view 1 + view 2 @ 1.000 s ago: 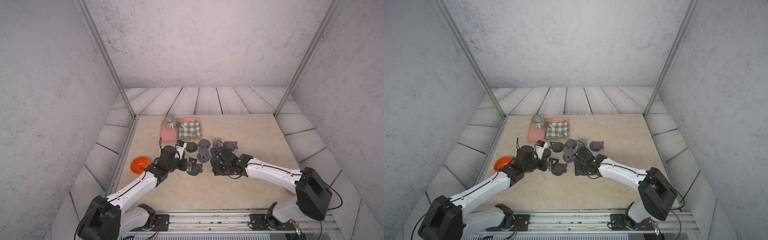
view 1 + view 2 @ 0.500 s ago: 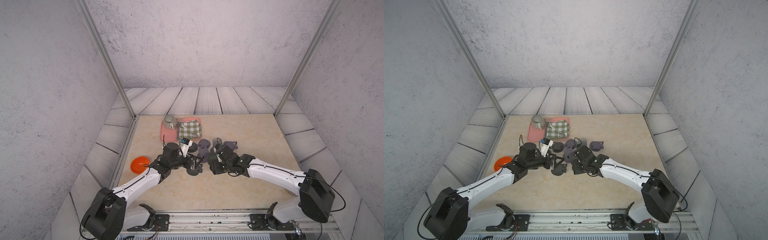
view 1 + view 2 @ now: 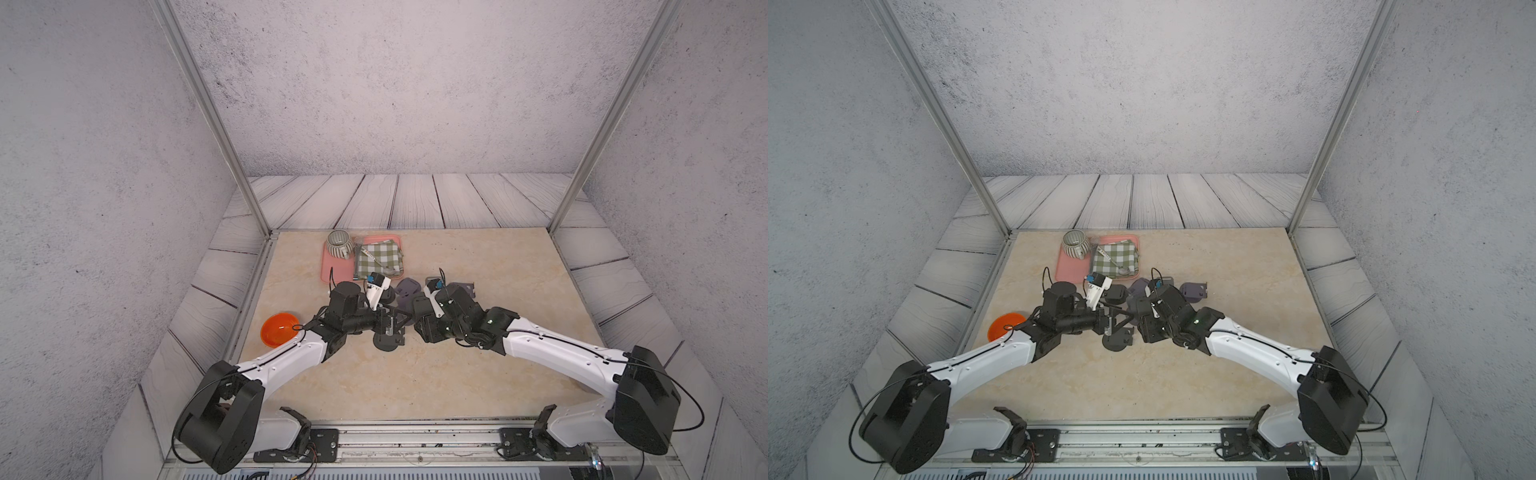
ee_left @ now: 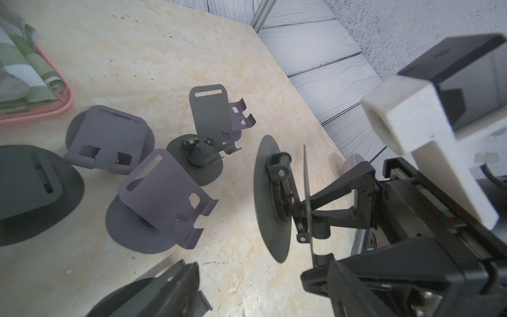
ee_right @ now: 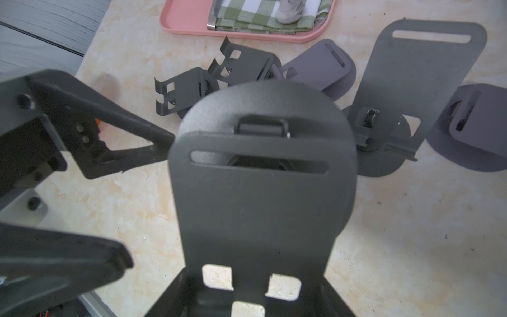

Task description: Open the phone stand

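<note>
The left arm and right arm stretch low toward the middle of the tabletop. The right gripper clamps the phone stand. The left gripper faces it, jaws apart.

Both top views look down from high above the near edge of the worktop, facing the back wall, far enough off to take in the whole scene. The left wrist view sits low and close, looking across the worktop at the phone stand. The right wrist view looks steeply down with that phone stand filling its foreground. All four views share the spare stands and the pink tray.
</note>
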